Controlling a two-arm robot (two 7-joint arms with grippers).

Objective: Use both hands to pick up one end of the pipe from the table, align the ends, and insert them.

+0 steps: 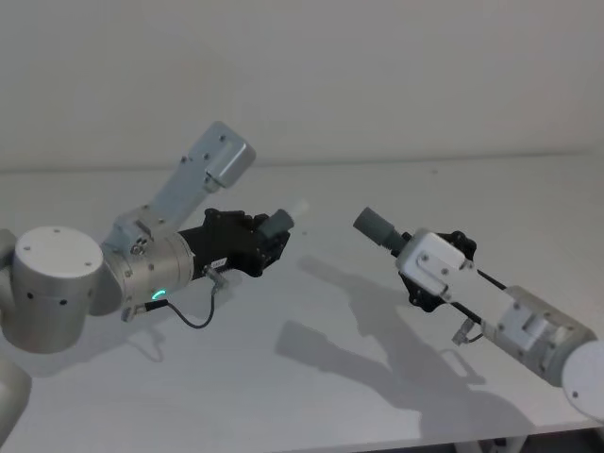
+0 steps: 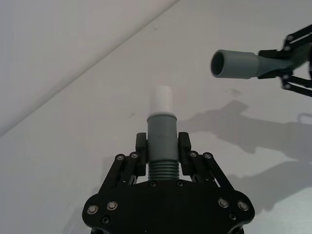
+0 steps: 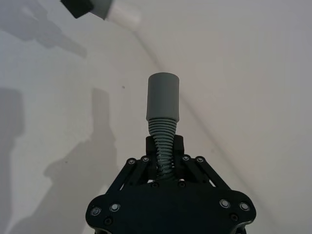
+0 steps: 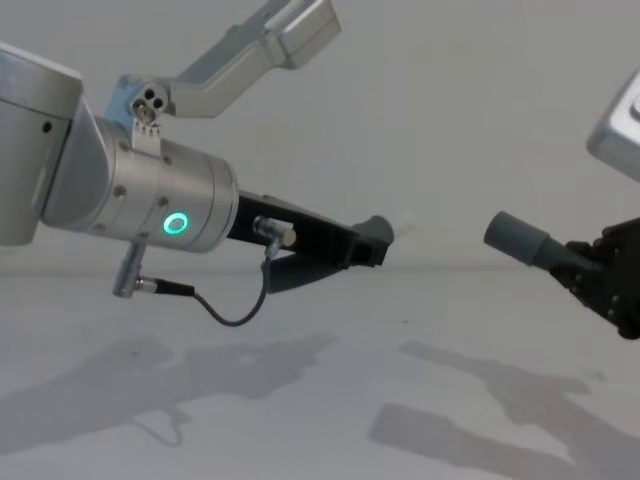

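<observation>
Pipe piece with the white tip [image 2: 161, 129] is held off the table [image 1: 330, 377] by the left gripper [image 2: 163, 146], on the left of the scene at the end of the silver arm with the glowing green ring [image 4: 177, 223]. The gripper is closed narrowly on the grey cuff, its fingers [image 2: 184, 146] pressed on either side just ahead of the ribbed body. The white tip [image 2: 162, 100] juts out beyond them, pointing right and a little toward the far side. On the right, the right gripper [image 3: 164, 146] clamps the ribbed body of the second pipe piece [image 3: 163, 129] in the same narrow hold, also above the table. Its socket cuff [image 3: 163, 96] sticks out past the fingers and points left and slightly far. Tip and socket face each other across an open gap near the middle of the scene, apart and not touching. Both pieces slant toward the far side, so the two ends are not in line. Shadows of both arms lie on the table below.
</observation>
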